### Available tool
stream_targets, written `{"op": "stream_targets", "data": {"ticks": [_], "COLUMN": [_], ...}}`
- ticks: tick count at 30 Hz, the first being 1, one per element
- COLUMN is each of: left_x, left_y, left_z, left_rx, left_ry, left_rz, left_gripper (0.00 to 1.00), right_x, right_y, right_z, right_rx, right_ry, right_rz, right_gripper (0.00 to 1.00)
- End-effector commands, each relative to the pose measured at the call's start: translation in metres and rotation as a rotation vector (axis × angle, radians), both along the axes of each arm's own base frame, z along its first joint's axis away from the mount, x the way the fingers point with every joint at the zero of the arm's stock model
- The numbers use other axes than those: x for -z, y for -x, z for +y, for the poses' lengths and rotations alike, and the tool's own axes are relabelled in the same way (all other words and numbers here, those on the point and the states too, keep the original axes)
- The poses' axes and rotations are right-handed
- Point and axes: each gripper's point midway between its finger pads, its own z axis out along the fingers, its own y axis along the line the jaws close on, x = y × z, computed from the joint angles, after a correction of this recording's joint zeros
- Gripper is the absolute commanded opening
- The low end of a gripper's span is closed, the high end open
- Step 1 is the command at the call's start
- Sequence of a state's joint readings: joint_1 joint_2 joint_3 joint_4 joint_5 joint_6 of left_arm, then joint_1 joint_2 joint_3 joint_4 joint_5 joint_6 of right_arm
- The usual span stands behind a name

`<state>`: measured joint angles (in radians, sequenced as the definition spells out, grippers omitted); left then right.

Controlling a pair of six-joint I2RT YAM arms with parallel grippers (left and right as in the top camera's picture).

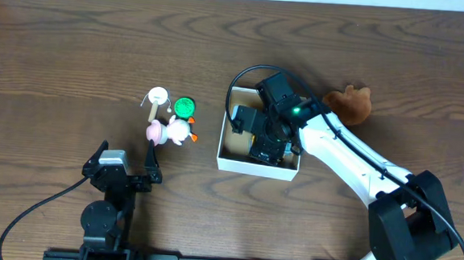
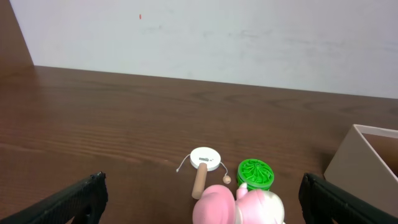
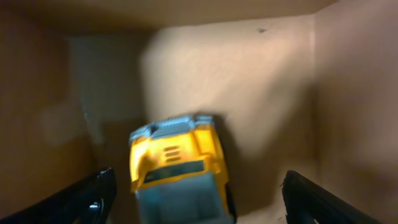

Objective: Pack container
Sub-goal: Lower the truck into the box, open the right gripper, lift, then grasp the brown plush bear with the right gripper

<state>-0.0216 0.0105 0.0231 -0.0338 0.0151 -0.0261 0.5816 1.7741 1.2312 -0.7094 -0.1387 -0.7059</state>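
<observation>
Right gripper (image 3: 199,196), jaws apart, is hovering inside the container (image 1: 254,166), likely light, stiff cardboard best pinched by one wall.

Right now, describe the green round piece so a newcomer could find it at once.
Find the white-walled container mid-table and look just left of it. The green round piece lies there on the wood, beside a white disc and beyond a pink toy. It is the only green thing in that group.
</observation>
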Motion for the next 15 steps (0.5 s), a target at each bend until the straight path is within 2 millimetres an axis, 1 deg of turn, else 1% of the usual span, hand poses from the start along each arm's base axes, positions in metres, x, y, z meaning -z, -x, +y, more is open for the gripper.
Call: {"op": "stream_targets", "data": {"ticks": [1,2,4,5,7,8,10,11,13,14,15], "left_x": [0.017,0.017,0.017,0.017,0.017,0.017,0.017,0.017,0.017,0.017,0.017], "left_y": [0.001,0.001,0.001,0.001,0.001,0.001,0.001,0.001,0.001,0.001,0.001], "left_z": [0.006,0.006,0.006,0.006,0.006,0.006,0.006,0.006,0.006,0.006,0.006], "left_rx": [-0.032,-0.031,-0.032,-0.032,-0.031,-0.032,-0.032,-0.031,-0.031,-0.031,-0.031], "left_ry": [0.000,0.000,0.000,0.000,0.000,0.000,0.000,0.000,0.000,0.000,0.000], "left_rz": [0.052,0.052,0.052,0.052,0.052,0.052,0.052,0.052,0.052,0.052,0.051], "left_gripper": [0.98,0.98,0.98,0.98,0.98,0.98,0.98,0.98,0.98,0.98,0.98], "right_x": [-0.023,-0.033,-0.058,-0.073,-0.099,-0.115,-0.136,-0.143,-0.151,-0.152,-0.151], "right_y": [-0.023,-0.032,-0.057,-0.071,-0.091,-0.101,-0.111,-0.114,-0.122,-0.125,-0.129], "right_z": [0.011,0.012,0.005,-0.004,-0.025,-0.041,-0.066,-0.077,-0.109,-0.125,-0.145], "right_rx": [0.106,0.144,0.281,0.379,0.556,0.666,0.820,0.875,1.026,1.094,1.182], "right_ry": [-0.066,-0.076,-0.070,-0.061,-0.045,-0.039,-0.052,-0.063,-0.089,-0.099,-0.113], "right_rz": [-0.040,-0.067,-0.144,-0.191,-0.264,-0.297,-0.313,-0.307,-0.289,-0.282,-0.273], "right_gripper": [0.86,0.85,0.84,0.84,0.84,0.83,0.80,0.79,0.77,0.77,0.77]}}
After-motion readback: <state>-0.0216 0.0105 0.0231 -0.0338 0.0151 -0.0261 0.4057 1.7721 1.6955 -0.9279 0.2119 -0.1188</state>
